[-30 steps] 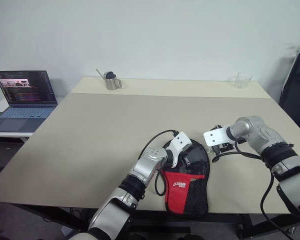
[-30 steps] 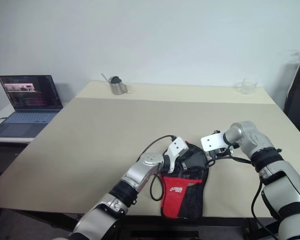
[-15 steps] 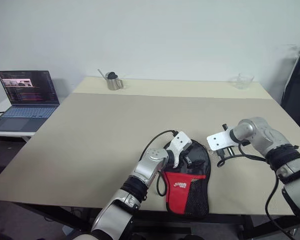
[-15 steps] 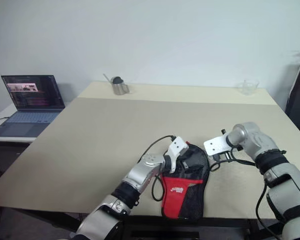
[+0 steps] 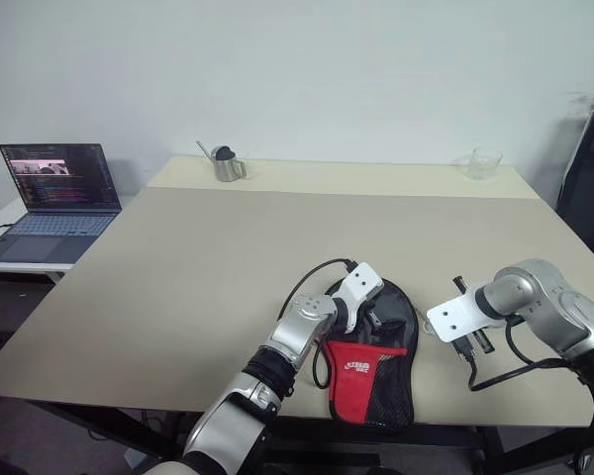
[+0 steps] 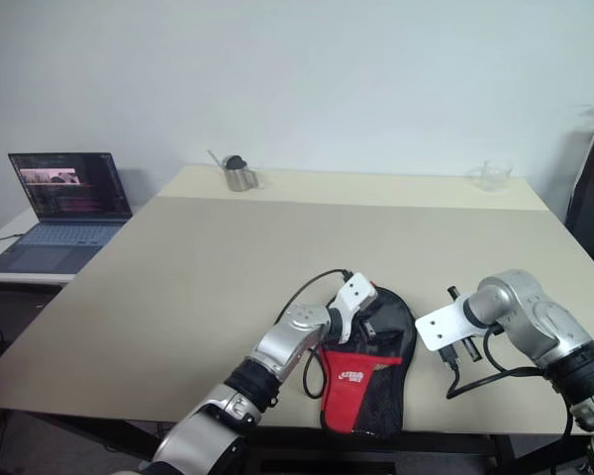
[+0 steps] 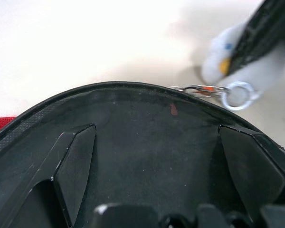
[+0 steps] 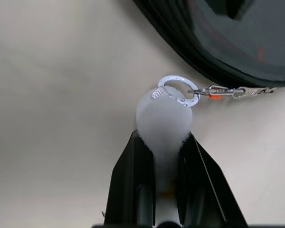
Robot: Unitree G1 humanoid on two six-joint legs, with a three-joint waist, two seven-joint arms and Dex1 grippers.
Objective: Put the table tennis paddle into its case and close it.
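Note:
The black case with its red panel lies flat near the table's front edge. The table tennis paddle is hidden. My left gripper rests open on the case's round upper part, its fingers spread wide on the black fabric. To the right of the case, my right gripper points down at the table. It is shut on a white fluffy pull. A metal ring and a short chain join that pull to the case's zipper edge.
A laptop stands open on a side table at the left. A metal cup and a clear glass sit along the table's far edge. A black chair stands at the right. The case's foot overhangs the front edge.
My right gripper closed on the white pull and drew back from the case's upper right edge, toward the front and the right. The left gripper stayed on the case.

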